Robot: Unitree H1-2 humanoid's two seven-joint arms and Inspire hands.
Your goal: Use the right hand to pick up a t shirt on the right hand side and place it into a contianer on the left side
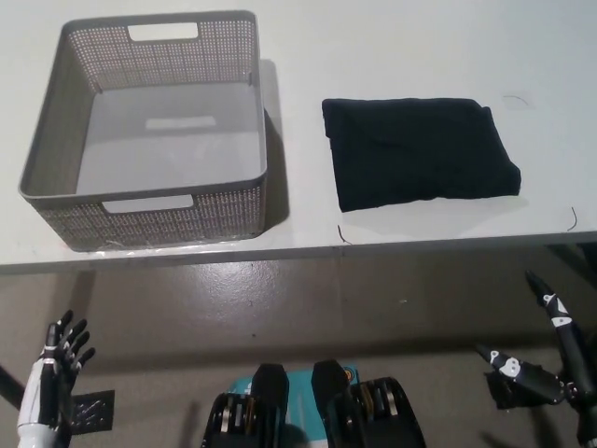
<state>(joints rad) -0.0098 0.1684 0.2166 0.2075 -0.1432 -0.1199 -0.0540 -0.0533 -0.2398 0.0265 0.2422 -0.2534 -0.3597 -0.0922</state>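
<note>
A soft, folded black t shirt (418, 152) is lying flat on the smooth white surface (420, 47), just beside a grey square basket (149, 210) with tiny holes. The black right hand (541, 359) is hanging low, fingers spread and holding nothing. The white left hand (56, 369) is resting at the lower left, fingers apart too.

A white table (420, 56) stands over a grey-brown floor (308, 308).

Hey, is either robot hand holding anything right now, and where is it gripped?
Nothing is held. The folded black t-shirt lies untouched on the table; both the left hand and right hand hang open below its edge.
</note>
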